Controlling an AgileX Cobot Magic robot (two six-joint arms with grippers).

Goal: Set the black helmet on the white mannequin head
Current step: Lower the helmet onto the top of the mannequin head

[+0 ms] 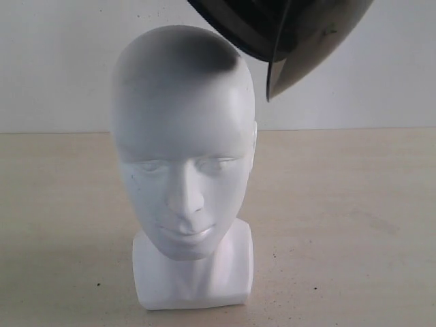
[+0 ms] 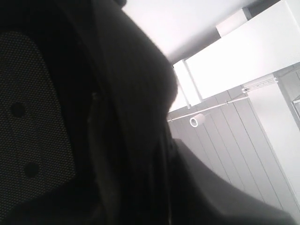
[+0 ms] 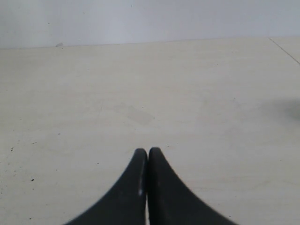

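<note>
Pale beige table (image 1: 354, 225) against a plain white wall (image 1: 54, 61); no clutter noted. The white mannequin head (image 1: 184, 150) stands upright left of centre in the exterior view on its blocky neck base (image 1: 194, 279), facing the camera.

The black helmet (image 1: 231, 13) hangs clear of the table in the upper right of that frame, cut off by the top edge. It sits above and to the right of the crown without touching it, and its smoky visor (image 1: 313, 41) points downward. A dark shadow (image 1: 191, 48) lies across the top of the head.

The right gripper (image 3: 148, 154) hovers over bare table, its tips pressed together with nothing between them.

The left wrist view is filled with the helmet's dark interior and mesh padding (image 2: 33, 117). We cannot make out the left gripper's fingers there. Since the helmet is aloft and the other claw is empty, we judge the left gripper to be clenched on the helmet, probably at the rim.

Handling assessment: we expect the shell to be rigid and fairly weighty, pulling off-centre from a single hold. The visor looks thin and easily scratched, so we advise holding by the shell edge or padded rim, never the visor.

The head is glossy and appears to stand free on a narrow base. We judge that a sideways push could topple it, so the helmet should come level over the crown and descend straight.
</note>
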